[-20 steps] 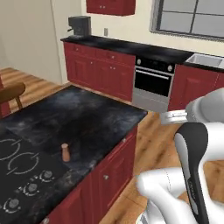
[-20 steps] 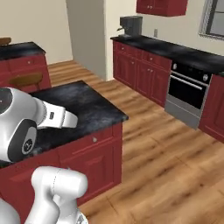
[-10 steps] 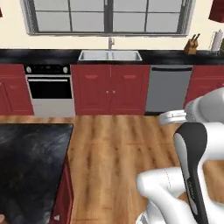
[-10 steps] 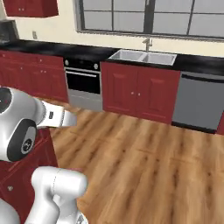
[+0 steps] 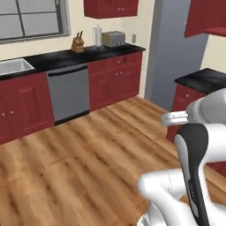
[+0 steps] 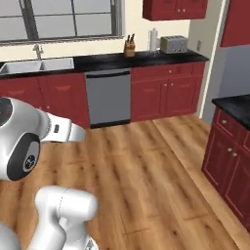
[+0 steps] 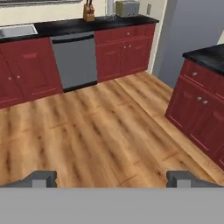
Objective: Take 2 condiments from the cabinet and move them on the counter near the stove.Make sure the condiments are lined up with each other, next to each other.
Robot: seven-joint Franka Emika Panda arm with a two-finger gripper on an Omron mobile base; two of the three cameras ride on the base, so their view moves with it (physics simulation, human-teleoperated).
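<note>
My gripper stands open, its two dark fingertips wide apart over bare wooden floor with nothing between them. The condiments, the stove and the counter around it are out of view. Two dark red wall cabinets show: one above the toaster with its doors shut, another at the upper right edge. I cannot tell which one is the task's cabinet.
Red base cabinets run along the far wall with a grey dishwasher, a sink, a knife block and a toaster. A tall grey fridge stands right of them. A black-topped base cabinet juts in at right. Wooden floor lies ahead.
The whole picture has swung: the base has turned away from the black island with the cooktop and shaker, past the oven and sink, to the dishwasher and fridge. The gripper stays open.
</note>
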